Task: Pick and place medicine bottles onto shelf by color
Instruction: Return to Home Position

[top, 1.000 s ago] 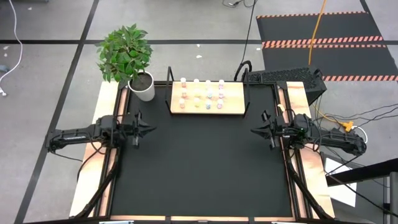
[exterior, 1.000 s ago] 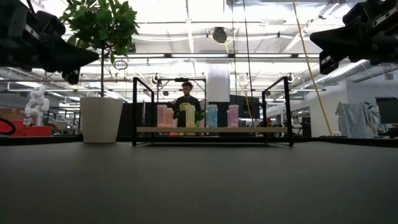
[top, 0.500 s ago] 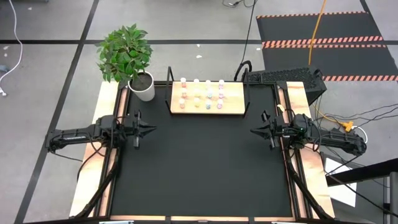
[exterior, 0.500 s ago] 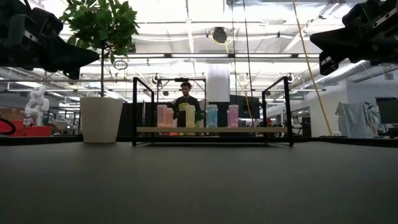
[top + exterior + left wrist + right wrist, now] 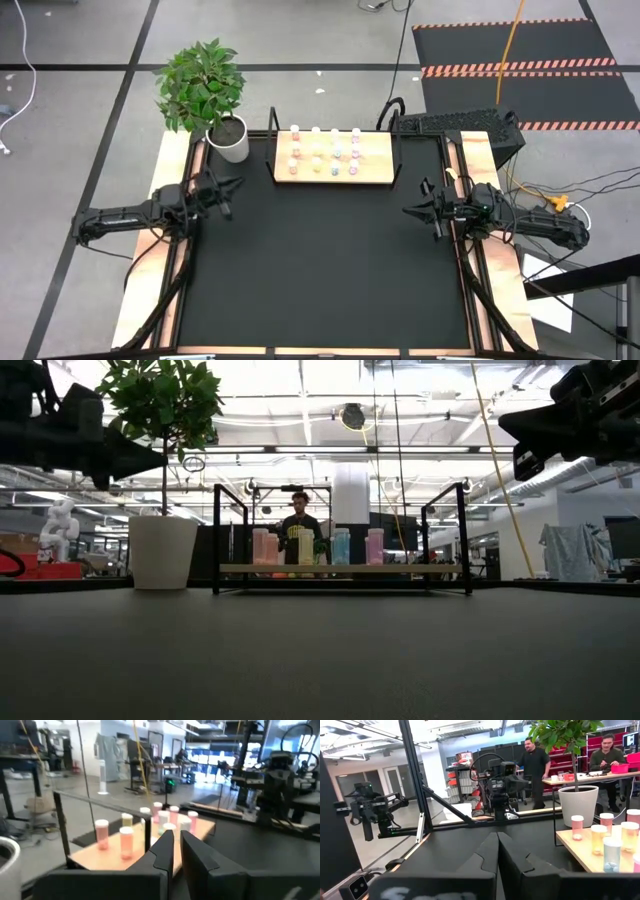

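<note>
Since a moment ago the left pincer (image 5: 232, 186) has swung from pointing across the table (image 5: 320, 270) to angling toward the shelf (image 5: 377, 160), and its fingers, closed before, have stayed so. In the left wrist view they stand all but clenched, a thin slit between them, gripping nothing. The right pincer (image 5: 412, 211) has not shifted. It hangs over the table's right edge, pointing inward, fingers pressed together and empty.

All twelve bottles (image 5: 296, 131) stand on the shelf at the table's far side, in three rows with like colours lined up front to back: pink, yellow, blue-teal, purple. None is left on the table, so the sorting looks finished, and the left arm's turn reads as settling into its rest pose.

Both arms lie low and stretched along the table's side rails, wrists raised above the surface, well apart from the shelf.
</note>
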Robot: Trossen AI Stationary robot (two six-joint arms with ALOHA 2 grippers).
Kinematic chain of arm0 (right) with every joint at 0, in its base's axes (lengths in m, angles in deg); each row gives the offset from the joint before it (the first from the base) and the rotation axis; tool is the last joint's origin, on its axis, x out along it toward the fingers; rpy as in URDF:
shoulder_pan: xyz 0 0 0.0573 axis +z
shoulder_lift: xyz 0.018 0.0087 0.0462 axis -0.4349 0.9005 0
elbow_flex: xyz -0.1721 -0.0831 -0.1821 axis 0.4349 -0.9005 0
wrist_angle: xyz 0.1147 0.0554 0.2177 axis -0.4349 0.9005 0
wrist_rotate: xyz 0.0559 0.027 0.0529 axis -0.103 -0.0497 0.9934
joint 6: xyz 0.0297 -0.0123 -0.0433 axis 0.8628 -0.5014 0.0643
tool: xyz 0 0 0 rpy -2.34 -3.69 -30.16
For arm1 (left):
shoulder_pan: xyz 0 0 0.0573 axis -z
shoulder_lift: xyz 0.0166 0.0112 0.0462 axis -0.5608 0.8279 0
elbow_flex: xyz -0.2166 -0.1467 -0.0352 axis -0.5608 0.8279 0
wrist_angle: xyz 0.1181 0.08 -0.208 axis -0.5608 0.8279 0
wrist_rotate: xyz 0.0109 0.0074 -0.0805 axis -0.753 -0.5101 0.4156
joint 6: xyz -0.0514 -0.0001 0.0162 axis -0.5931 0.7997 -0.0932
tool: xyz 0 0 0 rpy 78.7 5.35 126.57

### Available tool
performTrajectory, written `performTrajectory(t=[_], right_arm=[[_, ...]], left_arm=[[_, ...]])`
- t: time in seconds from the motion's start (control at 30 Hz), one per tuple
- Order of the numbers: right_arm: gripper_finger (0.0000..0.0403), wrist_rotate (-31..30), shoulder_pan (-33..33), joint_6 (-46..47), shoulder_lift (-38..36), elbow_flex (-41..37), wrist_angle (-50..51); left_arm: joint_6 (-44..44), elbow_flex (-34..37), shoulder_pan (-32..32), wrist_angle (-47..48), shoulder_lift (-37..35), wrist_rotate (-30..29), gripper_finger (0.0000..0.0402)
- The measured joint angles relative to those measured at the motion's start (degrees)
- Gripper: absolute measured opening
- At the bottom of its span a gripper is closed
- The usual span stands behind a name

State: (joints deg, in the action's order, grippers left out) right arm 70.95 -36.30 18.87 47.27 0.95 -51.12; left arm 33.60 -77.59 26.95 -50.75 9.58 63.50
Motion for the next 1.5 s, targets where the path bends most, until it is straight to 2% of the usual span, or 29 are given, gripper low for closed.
performTrajectory(t=[1.5], right_arm=[[0.0000, 0.0, 0.0, 0.0, 0.0, 0.0, 0.0]], left_arm=[[2.1, 0.0, 0.0, -0.6, 0.0, -0.4, 0.0033]])
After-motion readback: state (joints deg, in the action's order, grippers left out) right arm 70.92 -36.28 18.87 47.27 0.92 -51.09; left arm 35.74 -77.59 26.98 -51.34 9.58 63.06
